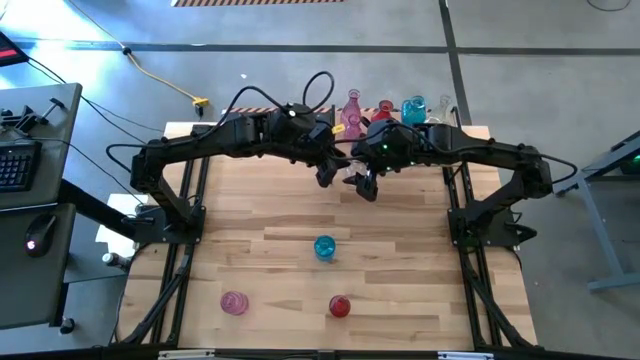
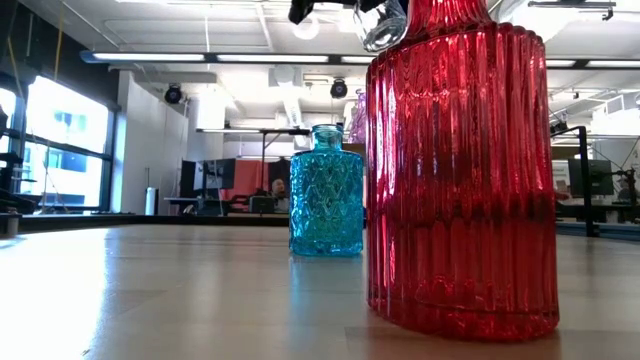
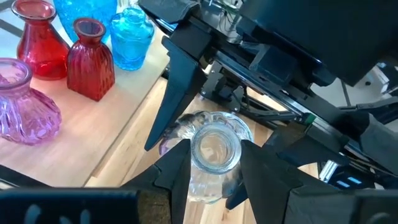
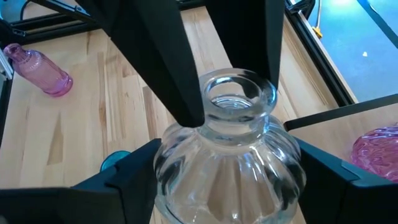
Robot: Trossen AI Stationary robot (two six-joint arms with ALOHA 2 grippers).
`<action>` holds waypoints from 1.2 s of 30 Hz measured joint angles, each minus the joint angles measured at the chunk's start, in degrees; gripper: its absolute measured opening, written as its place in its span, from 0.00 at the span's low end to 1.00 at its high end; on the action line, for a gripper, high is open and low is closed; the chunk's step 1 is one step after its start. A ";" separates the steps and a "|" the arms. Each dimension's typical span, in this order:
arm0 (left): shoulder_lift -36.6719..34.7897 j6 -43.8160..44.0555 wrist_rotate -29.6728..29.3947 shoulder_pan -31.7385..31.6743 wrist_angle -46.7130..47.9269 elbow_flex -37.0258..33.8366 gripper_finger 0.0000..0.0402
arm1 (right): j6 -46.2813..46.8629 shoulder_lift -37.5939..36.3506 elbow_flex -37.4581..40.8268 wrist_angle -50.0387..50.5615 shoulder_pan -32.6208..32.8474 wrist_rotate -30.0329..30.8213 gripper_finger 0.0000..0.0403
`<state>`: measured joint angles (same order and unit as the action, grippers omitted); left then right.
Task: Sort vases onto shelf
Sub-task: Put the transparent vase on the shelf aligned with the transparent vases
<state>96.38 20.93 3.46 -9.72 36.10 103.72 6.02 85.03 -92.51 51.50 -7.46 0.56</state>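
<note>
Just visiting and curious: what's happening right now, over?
Left gripper and right gripper both gripping clear vase, mid-handover, above table. Shelf close by. Nothing in the way.

A robotics lab in an open-plan workspace: a planked test table (image 1: 300, 240) on a grey concrete floor (image 1: 90, 25), a keyboard desk (image 1: 25, 150) at its left, ceiling strip lights (image 2: 200, 57), and monitor desks (image 2: 215, 175) across the far room.

High view: overhead, straight down on the whole table (image 1: 300, 250). Low view: tabletop level, very close to a red vase (image 2: 460, 170), facing the room. Both wrist views: close on one clear vase (image 3: 214, 152), from opposite sides.
</note>
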 joint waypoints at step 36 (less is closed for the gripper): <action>-0.15 1.94 -3.08 -0.95 -0.70 0.04 0.53 | 1.68 -3.00 0.02 5.33 -1.64 3.98 0.68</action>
<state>96.23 22.87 0.38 -10.67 35.40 103.77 7.70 82.03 -92.49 56.83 -9.11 4.54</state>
